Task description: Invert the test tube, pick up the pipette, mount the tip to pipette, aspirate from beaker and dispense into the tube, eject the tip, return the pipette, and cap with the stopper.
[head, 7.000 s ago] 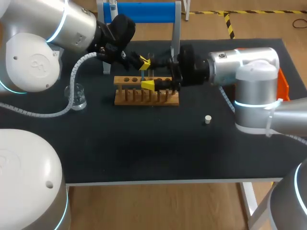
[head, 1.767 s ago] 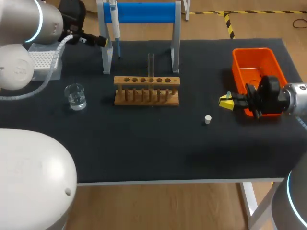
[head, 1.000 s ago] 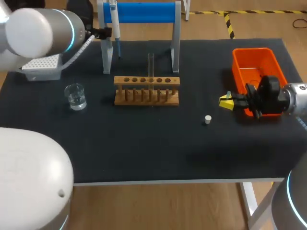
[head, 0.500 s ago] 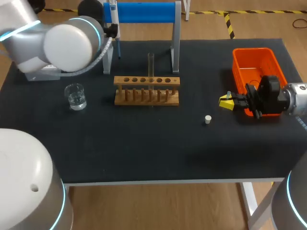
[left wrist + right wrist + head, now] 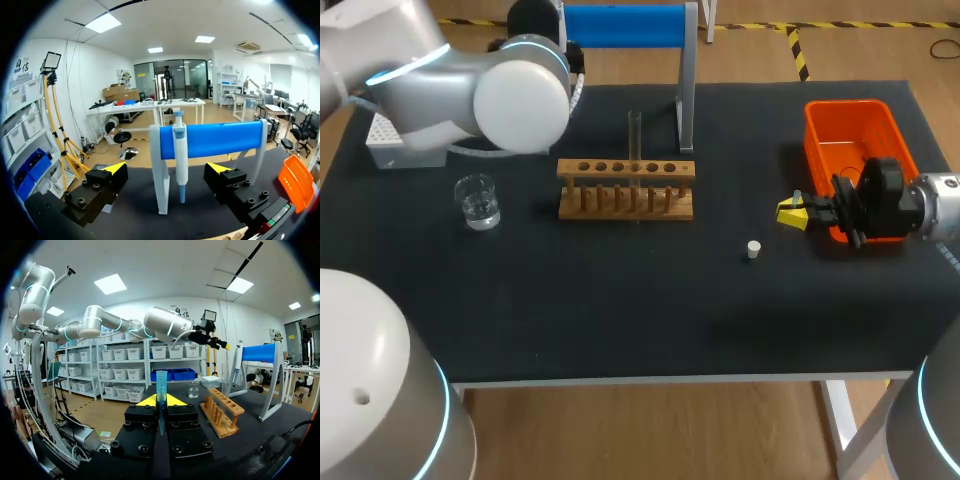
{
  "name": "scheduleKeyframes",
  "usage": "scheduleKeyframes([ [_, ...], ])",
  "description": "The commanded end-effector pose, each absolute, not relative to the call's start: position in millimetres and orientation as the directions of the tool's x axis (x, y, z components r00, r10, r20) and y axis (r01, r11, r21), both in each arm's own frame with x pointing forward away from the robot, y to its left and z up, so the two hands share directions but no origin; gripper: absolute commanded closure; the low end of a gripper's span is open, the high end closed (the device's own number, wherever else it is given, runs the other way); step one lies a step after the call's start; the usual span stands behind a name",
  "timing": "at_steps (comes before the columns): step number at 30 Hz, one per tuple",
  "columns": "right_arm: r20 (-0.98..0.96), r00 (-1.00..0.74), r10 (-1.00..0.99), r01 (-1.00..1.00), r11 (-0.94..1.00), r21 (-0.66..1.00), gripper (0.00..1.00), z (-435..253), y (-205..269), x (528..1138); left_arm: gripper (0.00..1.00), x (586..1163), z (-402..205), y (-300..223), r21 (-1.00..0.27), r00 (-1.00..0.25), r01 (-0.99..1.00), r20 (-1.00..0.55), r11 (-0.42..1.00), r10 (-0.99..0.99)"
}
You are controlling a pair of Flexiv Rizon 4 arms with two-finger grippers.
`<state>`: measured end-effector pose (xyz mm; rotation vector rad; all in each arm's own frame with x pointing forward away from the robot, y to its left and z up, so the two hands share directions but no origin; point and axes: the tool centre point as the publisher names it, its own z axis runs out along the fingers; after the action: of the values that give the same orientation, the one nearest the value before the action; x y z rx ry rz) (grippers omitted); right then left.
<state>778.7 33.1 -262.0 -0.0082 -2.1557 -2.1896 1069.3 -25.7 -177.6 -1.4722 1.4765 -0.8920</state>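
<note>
Fingers [image 5: 116, 168] of the left gripper [image 5: 167, 168] stand apart and have swung round to face the pipette [image 5: 179, 150], which hangs on its blue stand [image 5: 220, 137] just ahead, untouched. Picking it up is next, I judge. Right gripper [image 5: 792, 213] stays beside the orange bin [image 5: 847, 104], its fingers together.

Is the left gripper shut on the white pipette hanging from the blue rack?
No: the left gripper is open, fingers clear of the white pipette.
</note>
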Motion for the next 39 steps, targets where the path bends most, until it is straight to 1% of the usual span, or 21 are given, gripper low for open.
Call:
scheduleKeyframes([
  [1, 0.051, -0.998, -0.045, 0.052, -0.014, 0.999, 1.0, -262, 32, 778, 0.0, 1082, -181, -30, -0.919, 0.032, -0.392, -0.071, 0.053, -0.997],
  [22, 0.051, -0.998, -0.045, 0.052, -0.014, 0.999, 1.0, -262, 32, 778, 0.0, 1121, -196, -46, -0.919, -0.028, -0.393, -0.03, 0.039, -0.999],
  [23, 0.051, -0.998, -0.045, 0.052, -0.014, 0.999, 1.0, -262, 32, 778, 0.08, 1123, -197, -47, -0.919, -0.029, -0.394, -0.028, 0.037, -0.999],
  [24, 0.051, -0.998, -0.045, 0.052, -0.014, 0.999, 1.0, -262, 32, 778, 0.18, 1125, -198, -47, -0.918, -0.029, -0.394, -0.024, 0.034, -0.999],
  [25, 0.051, -0.998, -0.045, 0.052, -0.014, 0.999, 1.0, -262, 32, 778, 0.23, 1126, -198, -47, -0.918, -0.029, -0.395, -0.022, 0.032, -0.999],
  [27, 0.051, -0.998, -0.045, 0.052, -0.014, 0.999, 1.0, -262, 32, 778, 0.25, 1129, -199, -47, -0.918, -0.029, -0.395, -0.02, 0.03, -0.999],
  [31, 0.051, -0.998, -0.045, 0.052, -0.014, 0.999, 1.0, -262, 32, 778, 0.27, 1136, -200, -47, -0.919, -0.03, -0.393, -0.015, 0.026, -0.999],
  [33, 0.051, -0.998, -0.045, 0.052, -0.014, 0.999, 1.0, -262, 32, 778, 0.26, 1139, -201, -47, -0.919, -0.029, -0.392, -0.013, 0.023, -0.999],
  [39, 0.051, -0.998, -0.045, 0.052, -0.014, 0.999, 1.0, -262, 32, 778, 0.28, 1145, -202, -46, -0.922, -0.027, -0.387, -0.004, 0.014, -1.0],
])
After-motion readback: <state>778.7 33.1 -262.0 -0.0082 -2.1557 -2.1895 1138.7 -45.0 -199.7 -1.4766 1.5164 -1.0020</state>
